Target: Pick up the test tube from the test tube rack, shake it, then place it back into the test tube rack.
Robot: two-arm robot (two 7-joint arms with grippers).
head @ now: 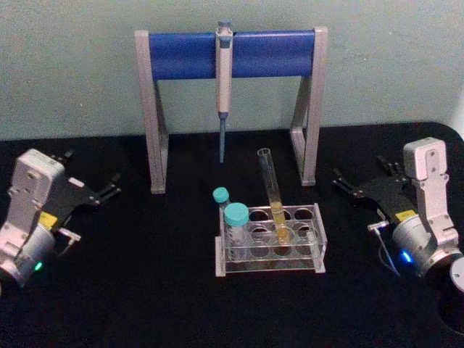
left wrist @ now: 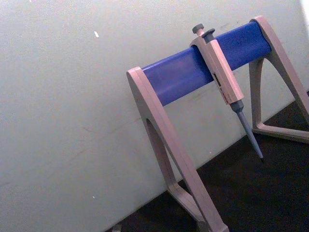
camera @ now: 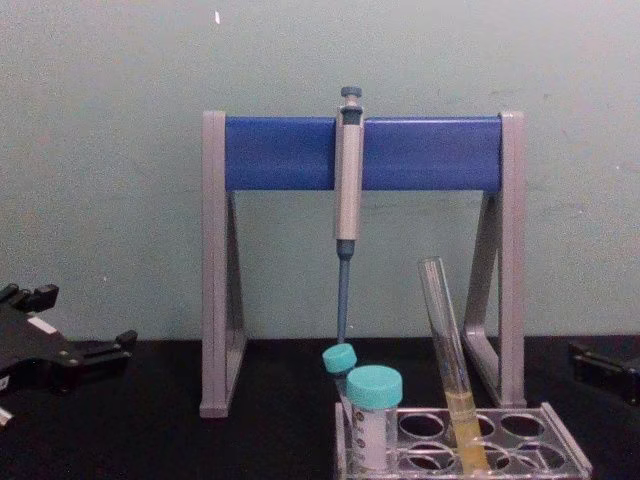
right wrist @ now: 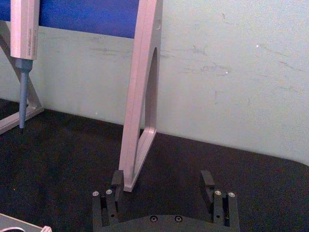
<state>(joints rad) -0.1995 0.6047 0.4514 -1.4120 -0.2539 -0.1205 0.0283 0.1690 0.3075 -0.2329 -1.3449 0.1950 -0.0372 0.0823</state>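
Observation:
The test tube (head: 271, 187) is a long clear glass tube with yellow liquid at its bottom. It leans in a hole of the clear test tube rack (head: 290, 262) at the table's middle front, and shows from the side as the test tube (camera: 441, 322) in the rack (camera: 562, 450). My left gripper (head: 93, 174) rests open at the far left, well away from the rack. My right gripper (head: 364, 175) sits at the far right, also clear of the rack. In the right wrist view the right gripper (right wrist: 162, 180) is open, with nothing between its fingers.
Two teal-capped tubes (head: 235, 215) stand in the rack's left end. Behind the rack rises a grey-and-blue pipette stand (head: 181, 54) with a pipette (head: 223, 72) hanging at its centre. The black tabletop (head: 145, 290) meets a pale wall at the back.

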